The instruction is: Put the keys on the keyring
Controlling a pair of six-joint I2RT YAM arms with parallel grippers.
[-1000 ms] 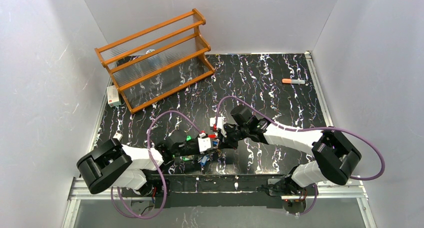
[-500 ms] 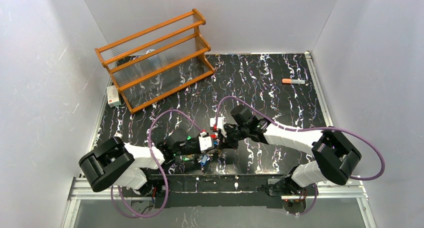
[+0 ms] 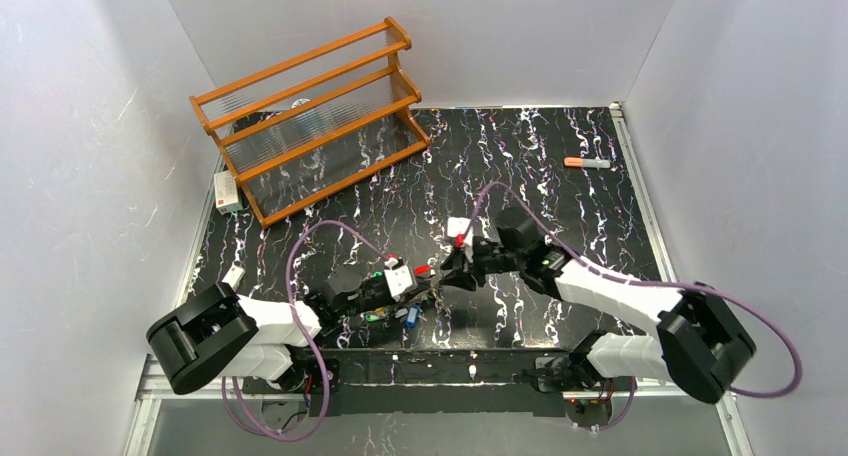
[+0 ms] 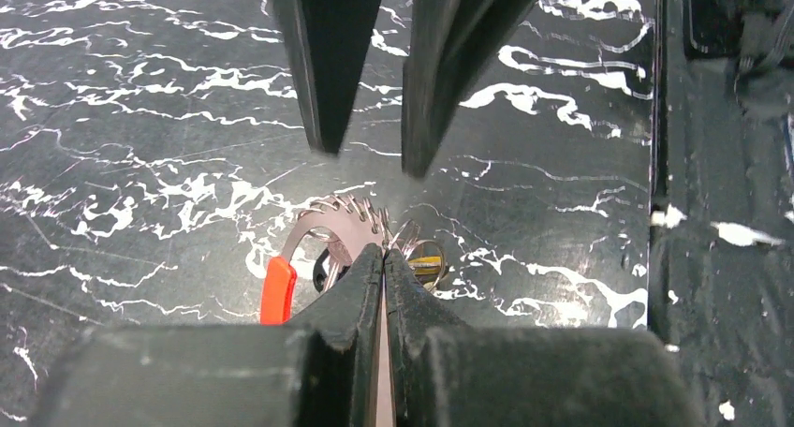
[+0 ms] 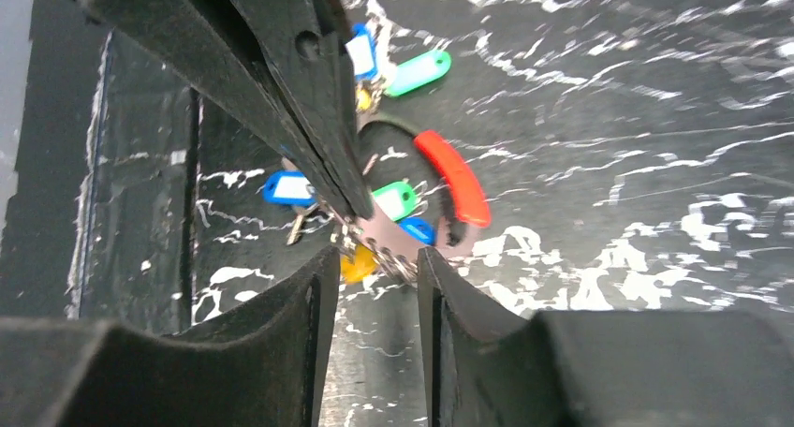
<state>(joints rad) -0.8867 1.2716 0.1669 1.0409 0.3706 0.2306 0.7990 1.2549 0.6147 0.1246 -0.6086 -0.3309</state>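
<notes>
Left fingers (image 4: 351, 291) pressed tight together, tips pinching the keyring (image 4: 339, 219) at its coiled stretch, just beside the red arc (image 4: 277, 289). Right fingers (image 5: 304, 301) apart and gripping nothing, tips facing the left pair head-on, just short of the ring's near edge.

Keyring low over the black marbled table (image 3: 560, 206), near its front edge, between the two arms. Lifted clear of the surface.

Keys (image 5: 394, 200) bunched around the ring:
- green and blue tags inside the loop
- a yellow tag (image 5: 356, 263) close to the right fingertips
- a blue tag (image 5: 286, 188) on the other side of the left fingers
- one more green tag (image 5: 417, 71) and another blue one farther off

Cannot tell which of these are threaded on the wire.

Farther back on the table: a wooden rack (image 3: 310, 116) at the left corner, a small box (image 3: 227, 191) beside it, an orange-capped marker (image 3: 587, 162) at the right, well apart from the fingers.
</notes>
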